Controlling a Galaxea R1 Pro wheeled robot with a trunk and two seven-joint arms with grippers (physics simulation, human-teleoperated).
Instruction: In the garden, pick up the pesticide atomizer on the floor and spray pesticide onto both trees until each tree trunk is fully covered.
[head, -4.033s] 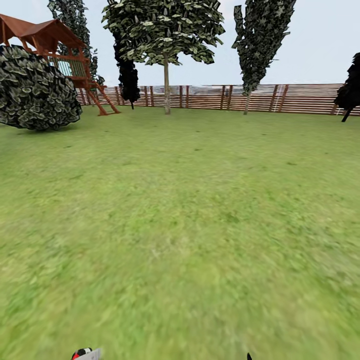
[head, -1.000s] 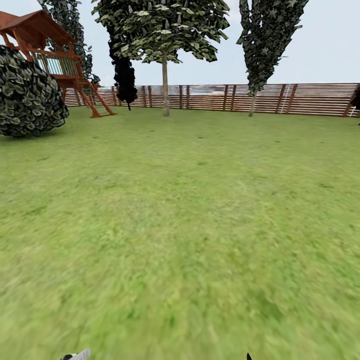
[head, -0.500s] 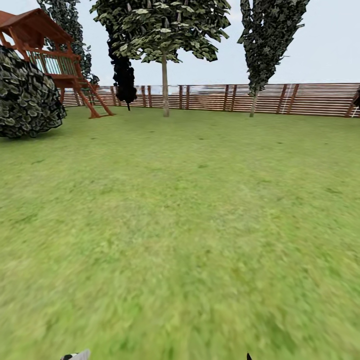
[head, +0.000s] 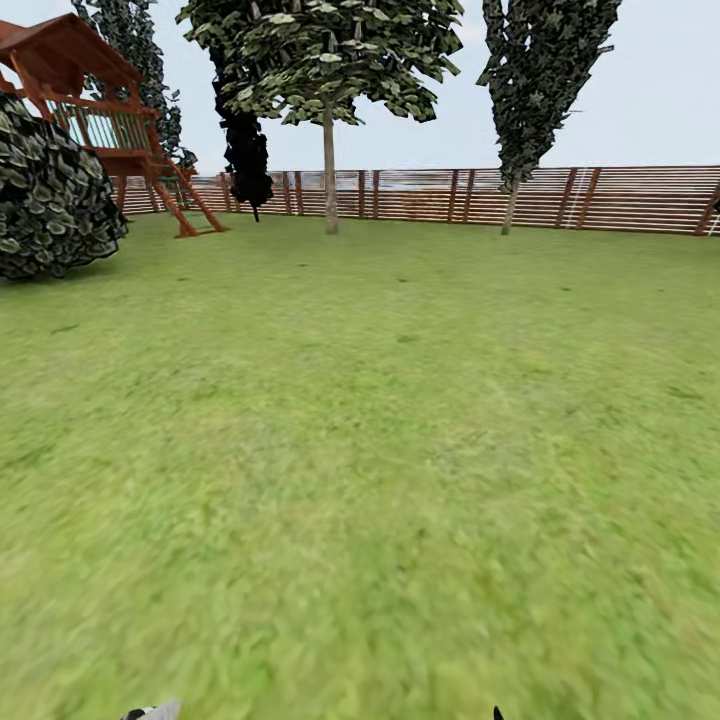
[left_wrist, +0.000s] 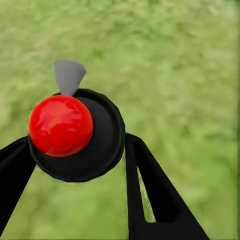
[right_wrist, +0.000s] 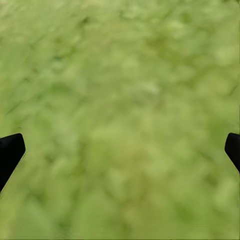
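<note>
Closest to the camera, the left wrist view looks along the left gripper (left_wrist: 80, 165) toward blurry green grass floor (left_wrist: 180, 65). Its two black fingers (left_wrist: 155, 195) press against the sides of the pesticide atomizer (left_wrist: 75, 135), a round black bottle body with a glossy red ball on top and a grey wedge-shaped nozzle sticking out past it; the jaws are gripping this atomizer, which hangs above the lawn. In the head view a small whitish-grey bit of the atomizer (head: 155, 712) peeks up at the bottom edge on the left.

The right gripper (right_wrist: 120, 150) points down at bare grass, its black fingertips (right_wrist: 10, 152) sitting at opposite edges of the right wrist view with wide lawn between them, so the jaws stand spread apart and carry nothing. A dark tip shows at the bottom edge of the head view toward the right, too small to tell what it is.

Compared with four seconds ago, the whole head view has swung slightly: the round dark-leaved bush (head: 50, 200) and the red-brown wooden playhouse with ladder (head: 90, 90) sit further left, and the dark shrub once at the right edge has left the frame.

Far across the garden lawn (head: 380, 400), two trees stand before the brown horizontal-slat wooden fence (head: 600, 198): a broad-crowned tree with a slim pale trunk (head: 329, 170) and a narrow columnar tree (head: 510, 205) to its right.
</note>
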